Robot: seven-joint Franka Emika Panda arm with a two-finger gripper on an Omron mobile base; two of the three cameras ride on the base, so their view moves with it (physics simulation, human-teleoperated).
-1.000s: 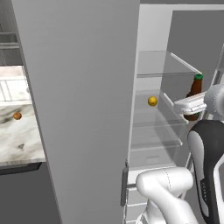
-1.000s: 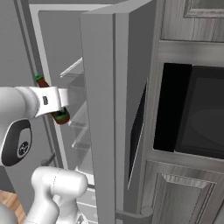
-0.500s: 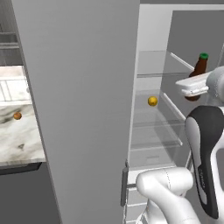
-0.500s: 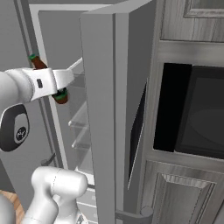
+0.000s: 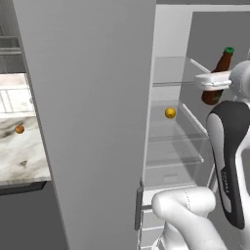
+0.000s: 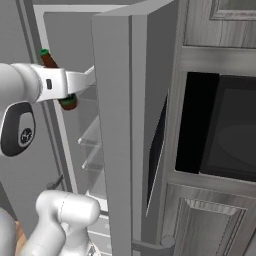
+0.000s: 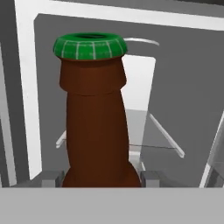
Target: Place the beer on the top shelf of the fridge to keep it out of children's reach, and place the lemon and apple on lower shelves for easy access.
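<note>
The fridge (image 5: 97, 122) is my landmark: its wide grey door swings open toward the cameras and the pale interior sits behind it. My claw (image 5: 211, 81) is clamped on the beer (image 5: 217, 77), which I hold in the air in front of the fridge opening, tilted so the green cap leans back toward me, roughly level with the top shelf (image 5: 168, 84). In the hand view the beer (image 7: 95, 113) stands between my two fingers, gripped around the middle.

To do this step well, my judgement: straighten the bottle first, carry it in above the top shelf with its base clear of the pane's front rim, keep the cap under the fridge ceiling, set it down upright well back from the edge, and only then let go. Move slowly, since tall glass tips easily.

The lemon (image 5: 170, 113) sits inside the fridge on one of the lower shelves (image 5: 176, 137), below the top shelf. The apple (image 5: 19, 129) lies on the marble counter (image 5: 19, 156) left of the fridge door, well apart from the interior, still to be fetched.

Hard to make out: the open door hides much of the interior in the right base view, my arm covers the bottle's label there, the glass panes are nearly invisible so exact shelf edges are unclear, and headroom above the top shelf I cannot tell.
</note>
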